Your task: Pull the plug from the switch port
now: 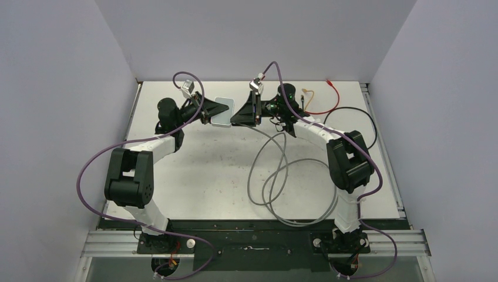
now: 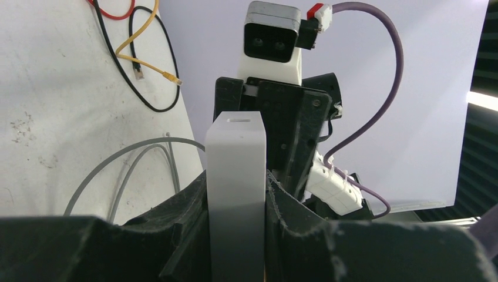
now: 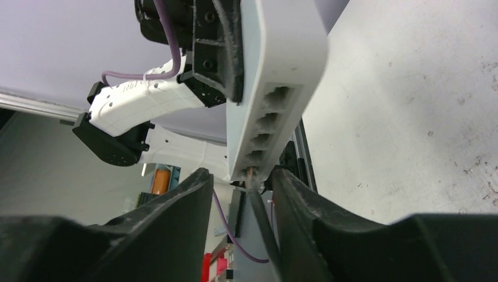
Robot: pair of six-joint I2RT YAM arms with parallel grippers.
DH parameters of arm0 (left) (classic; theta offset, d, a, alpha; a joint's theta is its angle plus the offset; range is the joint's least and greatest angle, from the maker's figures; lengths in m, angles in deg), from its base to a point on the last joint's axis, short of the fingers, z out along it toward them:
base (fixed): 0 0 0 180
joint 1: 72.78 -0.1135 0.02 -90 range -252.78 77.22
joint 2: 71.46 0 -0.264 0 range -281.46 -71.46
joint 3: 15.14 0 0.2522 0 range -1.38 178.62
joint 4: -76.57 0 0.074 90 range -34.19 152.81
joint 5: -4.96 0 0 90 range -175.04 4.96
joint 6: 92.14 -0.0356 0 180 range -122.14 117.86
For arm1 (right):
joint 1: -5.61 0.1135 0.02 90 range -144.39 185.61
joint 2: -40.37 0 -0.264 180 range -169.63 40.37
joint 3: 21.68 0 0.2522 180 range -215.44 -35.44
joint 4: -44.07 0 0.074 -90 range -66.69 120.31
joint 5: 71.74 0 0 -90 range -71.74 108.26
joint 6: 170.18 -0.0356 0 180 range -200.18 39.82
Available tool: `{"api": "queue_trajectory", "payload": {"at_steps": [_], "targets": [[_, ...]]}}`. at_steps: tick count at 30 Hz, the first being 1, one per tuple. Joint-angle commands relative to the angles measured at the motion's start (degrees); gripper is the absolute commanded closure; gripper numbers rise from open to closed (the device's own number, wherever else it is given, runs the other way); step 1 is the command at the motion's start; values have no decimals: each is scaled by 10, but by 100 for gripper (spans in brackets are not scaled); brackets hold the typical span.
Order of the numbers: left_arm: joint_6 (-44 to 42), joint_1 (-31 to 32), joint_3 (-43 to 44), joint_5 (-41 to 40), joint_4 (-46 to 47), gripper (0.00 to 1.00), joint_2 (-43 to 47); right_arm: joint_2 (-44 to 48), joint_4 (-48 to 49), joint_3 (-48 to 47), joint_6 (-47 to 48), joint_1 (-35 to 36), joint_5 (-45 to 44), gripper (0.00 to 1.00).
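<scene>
My left gripper (image 1: 212, 111) is shut on the light-grey switch (image 1: 223, 111) and holds it above the far middle of the table. In the left wrist view the switch (image 2: 235, 170) stands clamped between my fingers (image 2: 176, 217). In the right wrist view the switch (image 3: 276, 64) shows its row of sockets. The plug (image 3: 252, 174) sits in the lowest socket, and its grey cable (image 3: 262, 226) runs down between my fingers. My right gripper (image 3: 242, 176) is open, its jaws either side of the plug and apart from it. It meets the switch's right edge in the top view (image 1: 241, 113).
The grey cable (image 1: 271, 176) lies in loose loops on the table's middle and right. Red (image 1: 330, 94), yellow (image 1: 308, 94) and black (image 1: 359, 117) cables lie at the far right. Grey walls close in the table on three sides.
</scene>
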Motion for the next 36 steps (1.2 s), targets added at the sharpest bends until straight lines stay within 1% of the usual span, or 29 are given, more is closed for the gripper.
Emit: {"api": "queue_trajectory", "payload": {"at_steps": [1,3,4,6,10,18,20,21,22,23,28,33,34,36], "targets": [[-16,-7,5,-12,20,100,3,59,59,-4,-1,-8,15,51],[-16,-7,6,-11,20,100,2,60,58,-4,-1,-12,14,47],[-17,-8,7,-10,18,100,1,60,58,-4,-1,-15,16,47],[-17,-8,8,-10,18,100,0,60,59,-4,-2,-16,17,52],[-16,-8,13,-8,18,100,-4,55,64,-4,-8,-15,17,55],[-11,-7,15,-7,26,100,-7,41,71,5,-18,-6,19,48],[-10,-7,12,-7,28,100,-7,38,72,6,-17,-5,20,52],[-10,-7,11,-8,28,100,-6,38,72,7,-17,-5,20,57],[-10,-7,11,-8,29,100,-6,37,72,8,-18,-5,20,59],[-9,-7,10,-8,30,100,-7,35,73,6,-19,-4,22,59],[-8,-7,11,-8,33,100,-9,31,73,8,-18,-4,22,48],[-6,-7,13,-8,37,100,-11,26,68,9,-17,-3,22,35],[-5,-7,14,-8,38,100,-12,25,66,9,-16,-3,22,33],[-5,-7,14,-8,39,100,-12,22,63,8,-15,-3,22,33]]}}
